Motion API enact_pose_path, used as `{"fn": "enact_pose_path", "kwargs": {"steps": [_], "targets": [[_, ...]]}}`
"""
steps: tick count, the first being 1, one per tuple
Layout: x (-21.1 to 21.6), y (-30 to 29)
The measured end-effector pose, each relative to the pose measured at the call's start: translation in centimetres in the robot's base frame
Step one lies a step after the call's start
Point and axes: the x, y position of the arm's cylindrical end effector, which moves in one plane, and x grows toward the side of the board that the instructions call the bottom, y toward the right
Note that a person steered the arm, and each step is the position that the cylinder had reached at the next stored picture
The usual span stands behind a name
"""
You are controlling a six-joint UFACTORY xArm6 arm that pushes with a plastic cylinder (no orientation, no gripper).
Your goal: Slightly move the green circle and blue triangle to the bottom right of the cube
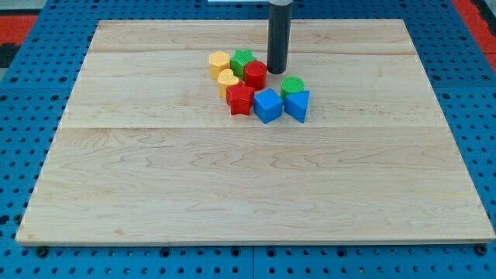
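Though behind blue triangle [297,106], green circle [292,84]

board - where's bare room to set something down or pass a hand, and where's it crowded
Free: the whole wooden board below the blocks, and both side stretches at the view's left and right. Crowded: the cluster near top centre, from the yellow block to the blue triangle, with the green circle and blue cube. My tip sits just right of the red cylinder.

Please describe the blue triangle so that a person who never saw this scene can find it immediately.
On the wooden board, find the cluster of blocks just above its centre. The blue triangle sits at the cluster's right end, directly below the green circle. Unlike the blue cube on its left, it is wedge-shaped.
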Motion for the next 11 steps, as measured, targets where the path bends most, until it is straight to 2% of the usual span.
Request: {"fn": "enact_pose_path", "kwargs": {"steps": [1, 3, 8, 11], "targets": [[1.0, 1.0], [6.3, 3.4], [4.8, 2.2], [9.2, 3.6]]}}
